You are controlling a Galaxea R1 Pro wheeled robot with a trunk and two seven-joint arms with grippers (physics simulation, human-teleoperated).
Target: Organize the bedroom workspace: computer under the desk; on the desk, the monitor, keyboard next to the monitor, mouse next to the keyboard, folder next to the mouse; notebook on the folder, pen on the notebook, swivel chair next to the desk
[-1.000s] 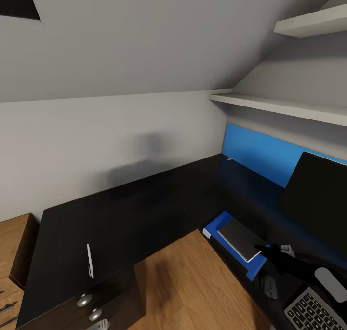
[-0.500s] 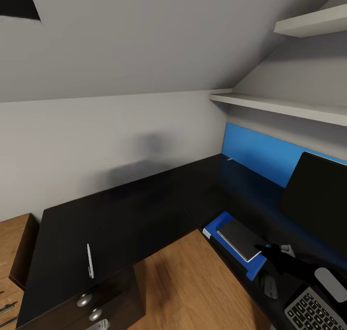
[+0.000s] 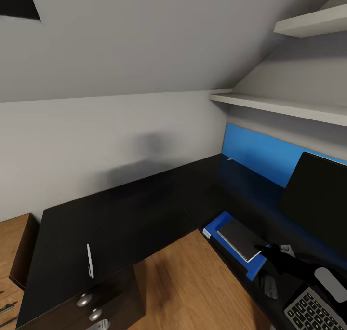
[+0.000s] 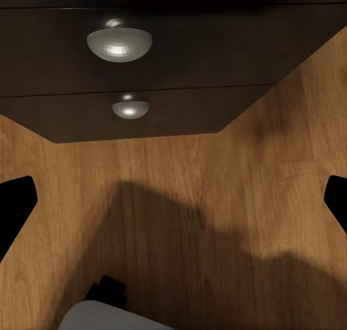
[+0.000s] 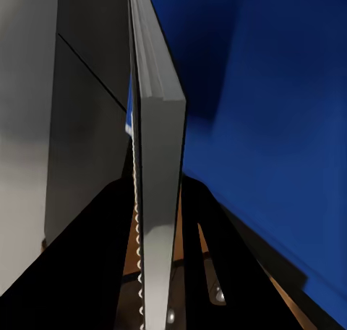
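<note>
The black L-shaped desk spans the head view. On its right wing the blue folder lies flat with the grey notebook on top. My right gripper is at the notebook's near corner; in the right wrist view the notebook's edge runs between the dark fingers against the folder. A white pen lies on the desk's left wing. The mouse, keyboard and monitor are at the right. My left gripper hangs open over the wooden floor before the drawer knobs.
Two white shelves hang above the desk's right wing, with a blue wall panel behind it. The ceiling slopes low over the left wing. A light wooden cabinet stands at the far left. Wooden floor fills the desk's inner corner.
</note>
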